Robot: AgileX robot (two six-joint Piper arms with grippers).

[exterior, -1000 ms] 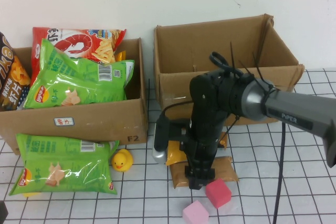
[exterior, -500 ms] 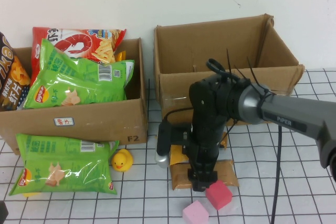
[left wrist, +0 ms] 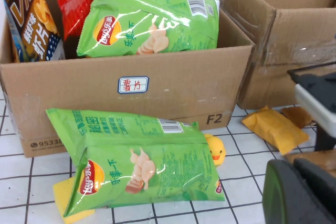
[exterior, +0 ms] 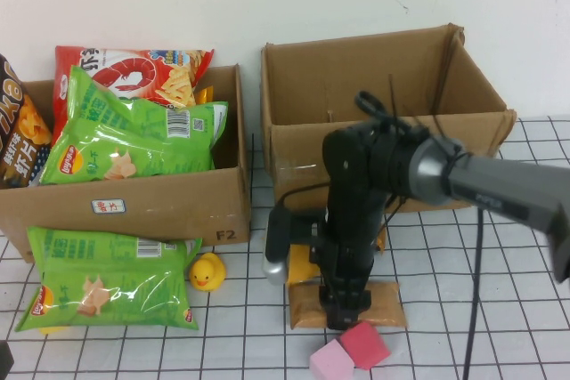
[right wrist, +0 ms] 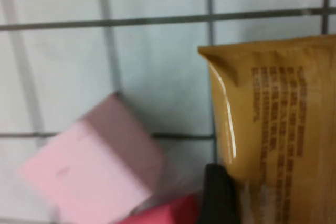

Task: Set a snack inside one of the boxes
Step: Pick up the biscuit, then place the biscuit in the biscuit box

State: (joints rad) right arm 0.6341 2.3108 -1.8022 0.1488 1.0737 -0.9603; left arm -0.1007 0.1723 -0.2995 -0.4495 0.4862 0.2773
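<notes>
A brown snack packet (exterior: 307, 307) lies flat on the gridded table in front of the empty right box (exterior: 383, 144). My right gripper (exterior: 346, 313) points straight down, closed on it. In the right wrist view one dark finger (right wrist: 220, 195) rests against the near long edge of the packet (right wrist: 273, 129); the other finger is out of view. A yellow packet (exterior: 301, 266) lies just behind the brown one. The left box (exterior: 134, 202) is full of chip bags. My left gripper (left wrist: 302, 192) hovers high at the table's near left, shut and empty.
A red cube (exterior: 365, 343) and a pink cube (exterior: 331, 364) sit right in front of the brown packet, the red one touching my right gripper. A green chip bag (exterior: 107, 278) and a yellow duck (exterior: 207, 270) lie before the left box.
My right gripper has moved slightly toward me at the brown packet. The red cube has been nudged nearer the pink cube.
</notes>
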